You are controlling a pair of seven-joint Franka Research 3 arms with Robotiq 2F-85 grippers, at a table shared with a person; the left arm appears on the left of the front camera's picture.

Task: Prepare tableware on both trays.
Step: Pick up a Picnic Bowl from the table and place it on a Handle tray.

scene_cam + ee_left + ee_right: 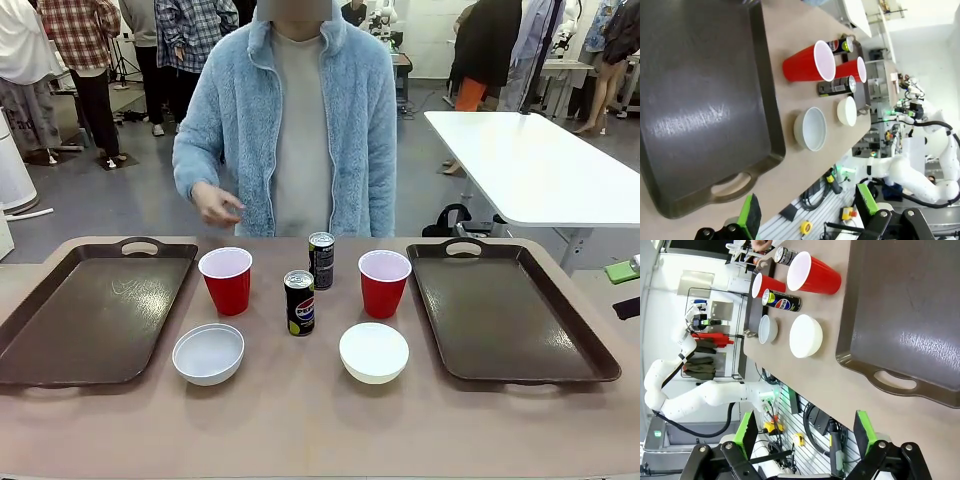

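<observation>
Both my jaws stand spread, empty. Cups [226,278], cans [299,302] and bowls [208,353] sit mid-frame on the bench [300,430] between the trays [90,320]. Cups look light, crushable: I'd pinch a rim gently; cans stiffer, slippery.

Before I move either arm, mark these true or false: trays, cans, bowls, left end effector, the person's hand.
1. The left tray and right tray hold nothing. True.
2. The far Pepsi can and near Pepsi can lie on their sides. False: both stand upright.
3. The left white bowl and right white bowl sit on the table, off the trays. True.
4. The left end effector is shut on a cup. False: it is open and holds nothing.
5. The person's hand grips the left red cup. False: it hovers behind the cup, apart from it.
</observation>
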